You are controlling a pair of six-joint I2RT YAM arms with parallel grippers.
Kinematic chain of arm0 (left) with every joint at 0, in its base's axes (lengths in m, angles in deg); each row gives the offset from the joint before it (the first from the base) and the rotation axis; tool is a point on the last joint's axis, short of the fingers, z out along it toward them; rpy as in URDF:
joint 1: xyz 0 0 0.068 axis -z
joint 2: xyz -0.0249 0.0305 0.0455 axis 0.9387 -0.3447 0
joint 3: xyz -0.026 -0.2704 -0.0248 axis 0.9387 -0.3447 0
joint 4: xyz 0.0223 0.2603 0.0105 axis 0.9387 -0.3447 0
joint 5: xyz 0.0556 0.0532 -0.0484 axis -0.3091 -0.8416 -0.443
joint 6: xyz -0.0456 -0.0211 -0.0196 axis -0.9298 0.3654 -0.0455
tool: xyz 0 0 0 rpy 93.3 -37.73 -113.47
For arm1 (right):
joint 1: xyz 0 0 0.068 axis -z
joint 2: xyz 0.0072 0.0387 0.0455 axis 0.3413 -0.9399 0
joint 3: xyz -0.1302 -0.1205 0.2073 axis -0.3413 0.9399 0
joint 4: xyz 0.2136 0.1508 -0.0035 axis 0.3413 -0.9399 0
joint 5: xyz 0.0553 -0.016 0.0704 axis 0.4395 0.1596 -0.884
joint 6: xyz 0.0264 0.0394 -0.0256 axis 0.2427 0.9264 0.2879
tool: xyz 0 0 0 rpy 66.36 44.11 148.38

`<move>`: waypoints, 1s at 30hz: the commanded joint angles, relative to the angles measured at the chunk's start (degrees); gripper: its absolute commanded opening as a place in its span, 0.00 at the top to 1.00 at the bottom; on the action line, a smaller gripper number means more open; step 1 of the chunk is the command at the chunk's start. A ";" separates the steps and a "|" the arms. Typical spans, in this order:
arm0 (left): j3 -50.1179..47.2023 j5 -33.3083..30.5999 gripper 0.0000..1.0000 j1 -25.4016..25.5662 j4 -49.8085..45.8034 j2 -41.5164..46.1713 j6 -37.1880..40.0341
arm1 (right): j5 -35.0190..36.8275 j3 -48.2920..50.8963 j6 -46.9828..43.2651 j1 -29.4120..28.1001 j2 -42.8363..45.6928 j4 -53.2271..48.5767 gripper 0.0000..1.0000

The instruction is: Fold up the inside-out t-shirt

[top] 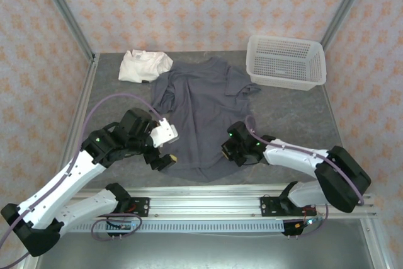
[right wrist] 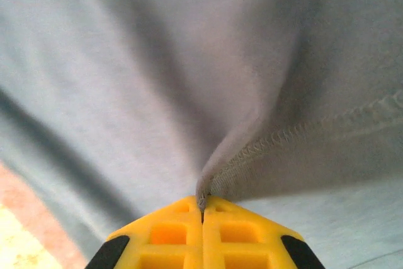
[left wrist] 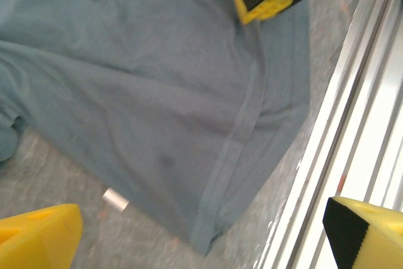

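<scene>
Top view: shirt [top: 201,114] lies flat mid-table. Its long axis runs near to far, with the hem toward the arms and the collar end at the far side. Left claw [top: 166,149] hangs wide open by the hem's left corner, and right claw [top: 232,151] sits on the hem further right.

Left wrist: the hem corner lies between the spread fingers [left wrist: 38,237], which are clear of it.

Right wrist: fingers pinched tight on a fold of the hem seam.

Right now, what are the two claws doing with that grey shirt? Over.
Right gripper shut on grey t-shirt hem. Left gripper open, above near-left corner. Shirt spread out, unfolded. White garment, mesh basket at far side.
</scene>
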State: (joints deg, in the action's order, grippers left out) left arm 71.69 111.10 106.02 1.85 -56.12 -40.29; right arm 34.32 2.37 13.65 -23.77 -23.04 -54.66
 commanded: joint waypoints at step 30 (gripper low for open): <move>-7.75 -19.47 1.00 10.14 42.20 -21.86 -30.32 | 11.16 -12.18 -30.31 5.37 16.74 -17.06 0.66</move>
State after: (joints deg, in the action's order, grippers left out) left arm 60.39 86.32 117.58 48.69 -79.64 -69.12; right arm 42.56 -10.83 -2.35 -16.68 -7.33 -69.00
